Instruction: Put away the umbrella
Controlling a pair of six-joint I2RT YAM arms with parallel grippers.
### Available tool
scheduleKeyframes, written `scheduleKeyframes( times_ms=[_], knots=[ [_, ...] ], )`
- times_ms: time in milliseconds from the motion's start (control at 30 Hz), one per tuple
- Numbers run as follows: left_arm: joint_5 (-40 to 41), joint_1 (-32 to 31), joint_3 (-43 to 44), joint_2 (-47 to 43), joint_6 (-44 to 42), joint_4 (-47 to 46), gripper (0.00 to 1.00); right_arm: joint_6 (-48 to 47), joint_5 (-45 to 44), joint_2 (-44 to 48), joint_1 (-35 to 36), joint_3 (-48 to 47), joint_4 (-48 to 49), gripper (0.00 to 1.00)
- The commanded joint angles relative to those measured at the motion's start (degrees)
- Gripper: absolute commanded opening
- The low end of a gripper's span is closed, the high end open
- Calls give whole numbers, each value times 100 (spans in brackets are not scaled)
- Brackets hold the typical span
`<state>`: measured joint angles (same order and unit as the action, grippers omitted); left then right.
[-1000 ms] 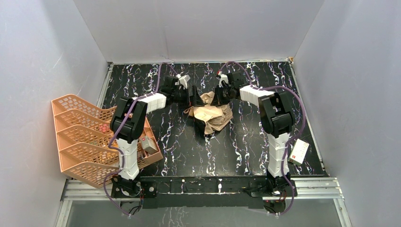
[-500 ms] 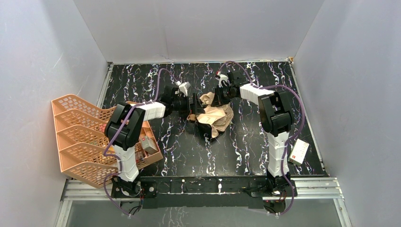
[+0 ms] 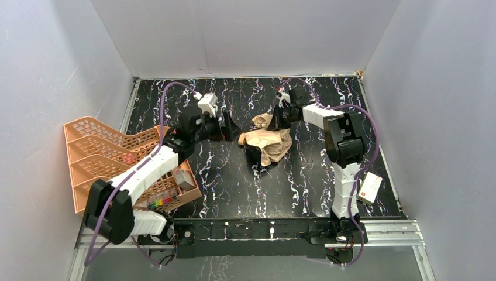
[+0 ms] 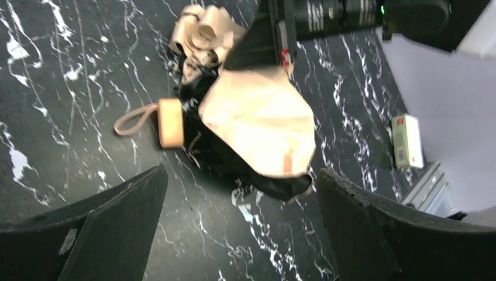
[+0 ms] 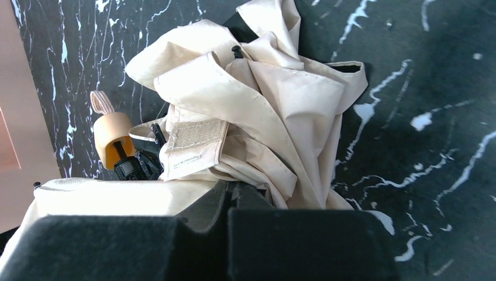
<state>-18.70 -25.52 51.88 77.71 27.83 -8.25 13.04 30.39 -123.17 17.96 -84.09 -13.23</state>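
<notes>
1. The right gripper (image 3: 276, 123) has its jaws closed on an edge of the tan canopy (image 5: 263, 117). In its wrist view a flat panel of the fabric runs straight off the closed fingertips.
2. The left gripper (image 3: 231, 129) has its jaws spread wide and grips nothing. It sits just left of the umbrella (image 3: 268, 143), and in its wrist view its two black fingers (image 4: 117, 222) frame the heap without touching it.
3. The umbrella lies between the two grippers on the black marbled table (image 3: 234, 187), around the middle and a little toward the far side. It is a half-collapsed, crumpled heap with the tan side mostly up.
4. The heap is longest from far to near. A bunched knot of tan fabric is at the far end beside the right gripper, and black folds spill out at the near end.
5. The small tan handle (image 4: 171, 122) sticks out on the left side, toward the left gripper. Its strap (image 4: 131, 120) loops off the free end onto the table, away from the canopy. Fabric covers most of the shaft, so its exact line cannot be told.
6. An orange mesh rack (image 3: 99, 164) stands at the left edge of the table. A white box (image 3: 369, 188) lies at the near right edge. Both are well apart from the umbrella.
</notes>
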Motion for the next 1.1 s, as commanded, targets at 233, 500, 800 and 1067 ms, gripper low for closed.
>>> scheduleKeyframes(
  times_ms=[233, 500, 800, 1067],
  knots=[
    [2963, -2791, -1130, -670, 313, 168, 98, -49, -746, -278, -215, 343, -436, 3],
    [3355, -3270, -792, 693, 653, -821, 82, -47, -676, -258, -215, 354, -415, 3],
    [3914, -3349, -284, 1542, 812, -1133, 67, -25, -603, -275, -215, 367, -364, 3],
    [3975, -3346, -45, 1822, 807, -1143, 55, -57, -588, -286, -215, 350, -373, 3]
  ],
)
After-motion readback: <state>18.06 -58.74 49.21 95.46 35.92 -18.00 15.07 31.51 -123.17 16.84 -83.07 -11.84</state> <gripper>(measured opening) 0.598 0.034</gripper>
